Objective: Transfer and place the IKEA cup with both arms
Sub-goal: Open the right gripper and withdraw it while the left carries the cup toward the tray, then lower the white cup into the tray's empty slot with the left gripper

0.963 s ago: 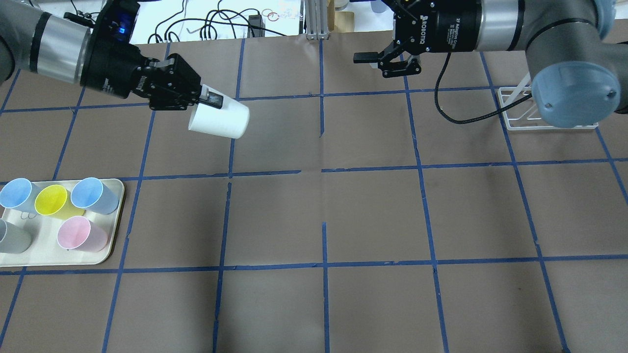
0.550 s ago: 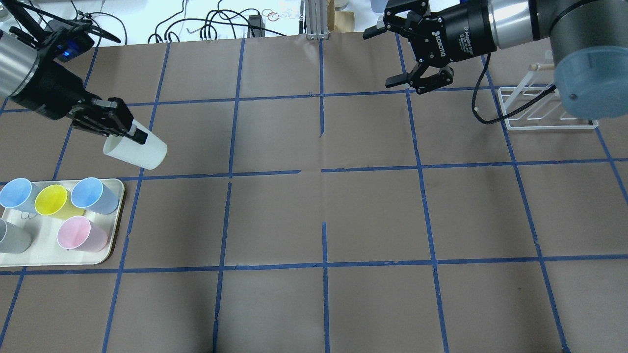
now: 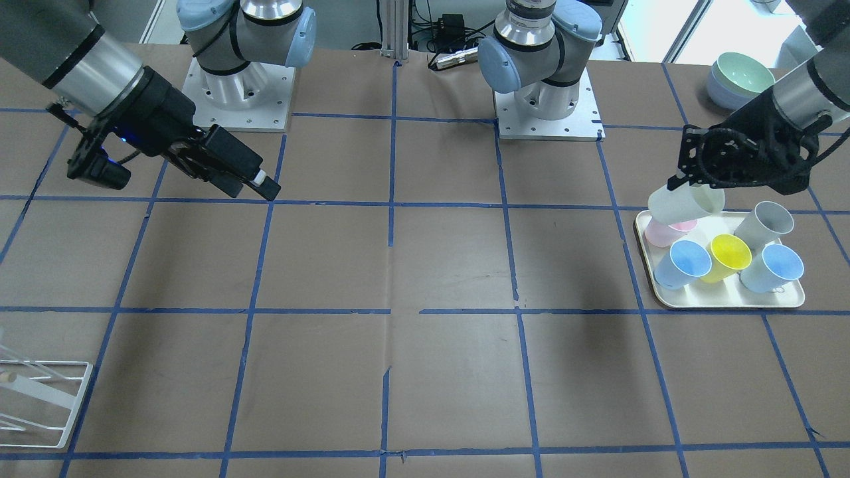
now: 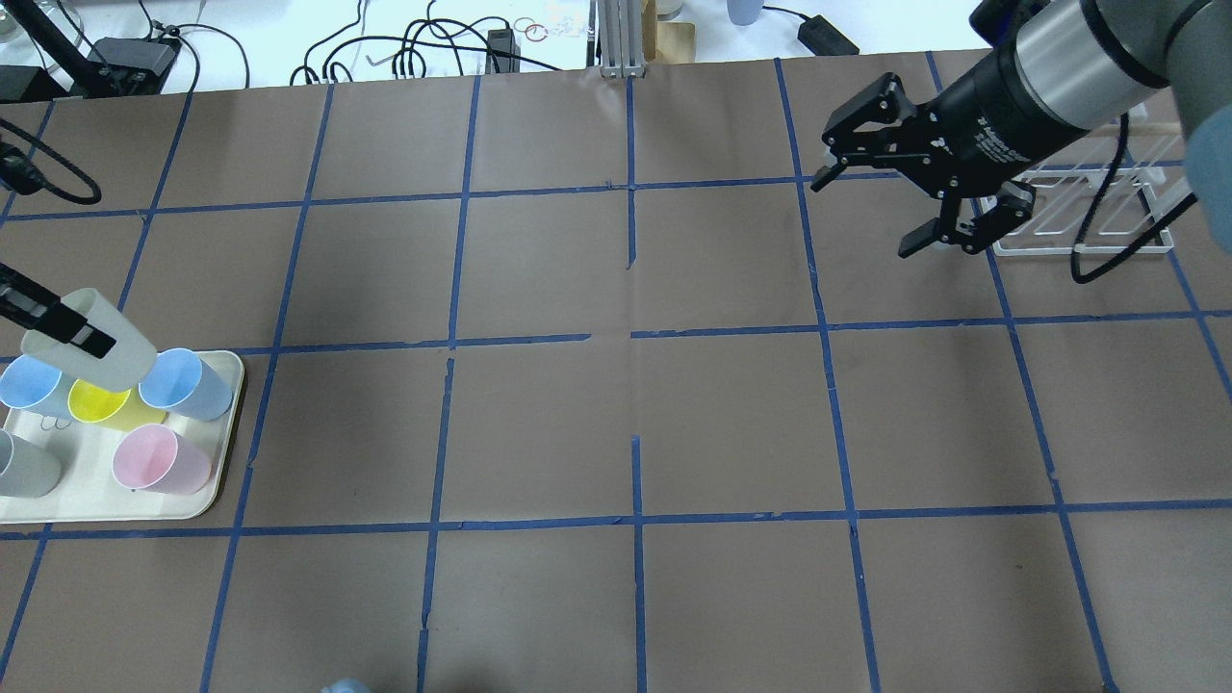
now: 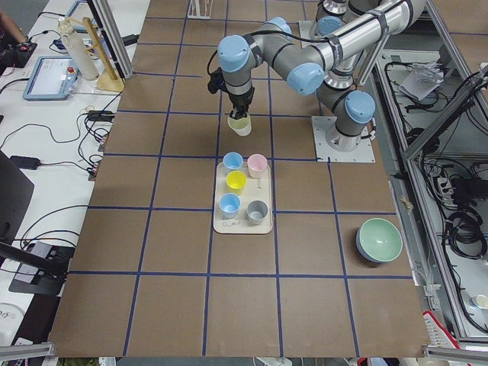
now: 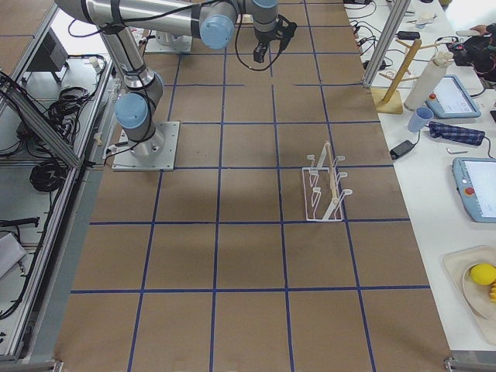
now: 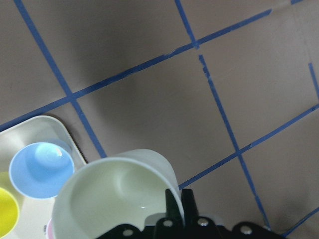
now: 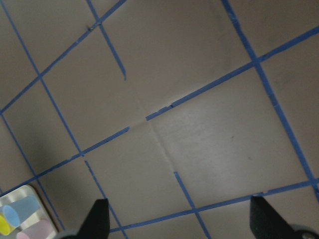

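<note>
The cup [image 4: 91, 342] is a plain, smooth plastic tumbler, off-white with a faint cream tint, handleless and tapering toward its base. It hangs tilted in the air at the edge of a tray [image 4: 226, 462], clear of the counter [image 4: 626, 414], its mouth turned toward the left wrist camera. We cannot tell which tray cup lies directly under it. The left claw [image 7: 178, 206] pinches its rim, one black finger inside the wall and one outside.

The right claw [image 4: 866, 214] is black metal with its two fingers spread wide and nothing between them, above the counter's far right part, near a white wire rack [image 4: 1088, 226].

The tray is a cream rectangle with rounded corners. On it stand cups of the same shape: two pale blue cups [image 4: 183, 383], a yellow cup [image 4: 96, 399], a pink cup [image 4: 159, 460] and a grey cup [image 4: 24, 467].

The counter is covered in matte brown paper, creased in places and marked into squares with blue tape. A pale green bowl [image 5: 379, 240] sits on it, well apart from the tray. Cables lie beyond the counter's far edge.
</note>
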`<state>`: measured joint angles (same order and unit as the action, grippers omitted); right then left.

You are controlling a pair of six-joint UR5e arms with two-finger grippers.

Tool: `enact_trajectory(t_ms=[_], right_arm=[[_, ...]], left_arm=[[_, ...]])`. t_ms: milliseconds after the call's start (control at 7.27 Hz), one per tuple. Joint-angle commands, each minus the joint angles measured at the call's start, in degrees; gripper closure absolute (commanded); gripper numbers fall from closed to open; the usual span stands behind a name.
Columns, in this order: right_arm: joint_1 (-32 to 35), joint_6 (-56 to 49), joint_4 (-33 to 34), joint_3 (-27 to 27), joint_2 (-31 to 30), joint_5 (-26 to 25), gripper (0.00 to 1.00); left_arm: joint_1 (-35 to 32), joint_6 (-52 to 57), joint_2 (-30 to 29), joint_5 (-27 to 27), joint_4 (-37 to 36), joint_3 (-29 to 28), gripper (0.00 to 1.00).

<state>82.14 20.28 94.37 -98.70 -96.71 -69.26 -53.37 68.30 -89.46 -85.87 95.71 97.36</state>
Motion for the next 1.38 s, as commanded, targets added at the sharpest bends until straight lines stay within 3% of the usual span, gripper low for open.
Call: enact_trajectory(t_ms=[0,275,688,1238], right_arm=[[5.9,-0.4,-2.2,0.5,-1.1,-16.6,0.0],[10.7,-6.6,-1.5,0.5,0.8,-24.2,0.0],[8.4,-9.5,-2.3,-0.1,0.9,-23.6,0.0],[5.9,-10.1,-3.1,-0.1,0.1,-21.5,0.0]], left_arm=[[5.9,14.2,-0.4,-5.0,-6.7,2.9,1.0],[7.3,25.5,-0.4,-8.7,-16.9,8.7,1.0],[10.2,30.0,-0.5,-9.2,-30.1,18.5,1.0],[12.7,30.1,-2.3,-9.1,-33.5,21.1,1.0]])
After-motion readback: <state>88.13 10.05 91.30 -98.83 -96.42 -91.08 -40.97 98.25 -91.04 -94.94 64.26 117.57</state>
